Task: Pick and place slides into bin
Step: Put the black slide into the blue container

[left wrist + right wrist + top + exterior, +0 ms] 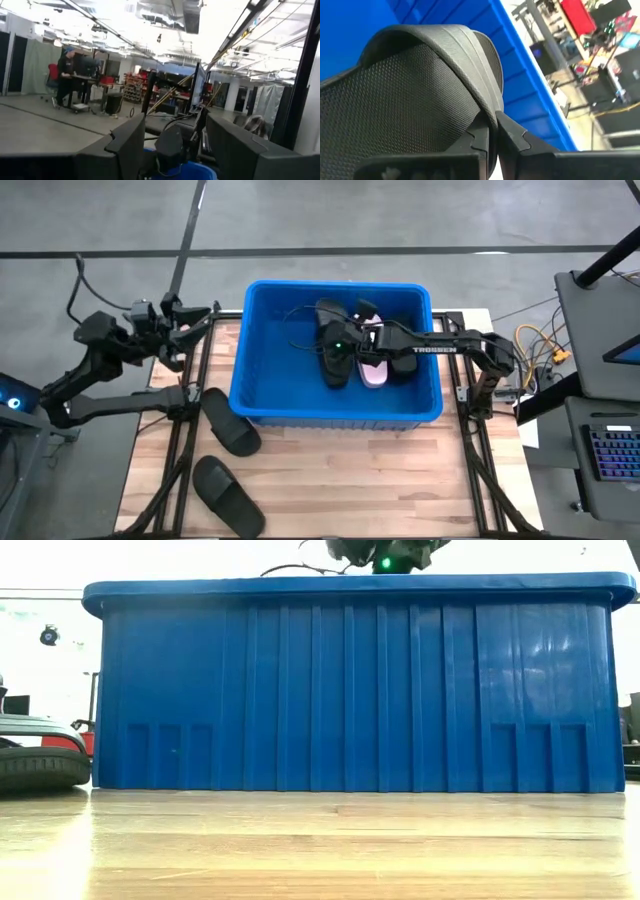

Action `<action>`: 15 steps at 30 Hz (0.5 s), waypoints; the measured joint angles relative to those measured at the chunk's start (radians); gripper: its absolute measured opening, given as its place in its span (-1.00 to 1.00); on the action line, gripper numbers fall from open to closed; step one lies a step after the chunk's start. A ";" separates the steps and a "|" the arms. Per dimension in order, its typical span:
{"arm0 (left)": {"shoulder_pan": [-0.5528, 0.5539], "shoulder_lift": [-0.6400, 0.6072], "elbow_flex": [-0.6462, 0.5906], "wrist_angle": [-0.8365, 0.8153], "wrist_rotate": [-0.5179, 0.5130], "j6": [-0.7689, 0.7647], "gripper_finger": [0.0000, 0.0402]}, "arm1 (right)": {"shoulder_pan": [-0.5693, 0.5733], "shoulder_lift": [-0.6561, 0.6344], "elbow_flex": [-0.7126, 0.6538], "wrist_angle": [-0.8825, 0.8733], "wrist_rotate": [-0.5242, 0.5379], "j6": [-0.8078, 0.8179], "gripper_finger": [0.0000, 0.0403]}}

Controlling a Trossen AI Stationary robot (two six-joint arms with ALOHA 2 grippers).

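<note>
While my right gripper [350,345] hangs over the middle of the blue bin [262,408], its fingers [512,135] are pinched tight on the strap edge of a black slide [410,100], which fills most of the right wrist view. Inside the bin I can make out another black slide [335,365] and a pale pink slide [373,372] lying side by side; there may be more beneath my arm, but it covers that part. Two more black slides rest on the wooden table [400,480] outside the bin, one [230,422] just beside its near left corner and the other [228,495] nearer the table's front edge. My left gripper [195,320] waits off the bin's far left corner, jaws apart and holding nothing.
</note>
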State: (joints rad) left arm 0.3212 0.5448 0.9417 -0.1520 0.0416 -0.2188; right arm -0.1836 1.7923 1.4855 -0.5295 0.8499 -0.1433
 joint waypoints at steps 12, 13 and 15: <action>0.000 -0.007 -0.004 -0.024 -0.002 -0.004 -0.02 | -0.036 0.122 -0.020 0.068 0.004 -0.071 -0.96; 0.000 -0.008 -0.004 -0.024 -0.003 -0.004 -0.02 | -0.040 0.135 -0.020 0.068 0.004 -0.070 -0.96; 0.000 -0.010 -0.004 -0.023 -0.007 -0.005 -0.02 | -0.046 0.161 -0.020 0.070 -0.001 -0.074 -0.96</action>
State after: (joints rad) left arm 0.3212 0.5344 0.9379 -0.1754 0.0345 -0.2238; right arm -0.2297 1.9530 1.4654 -0.4595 0.8489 -0.2173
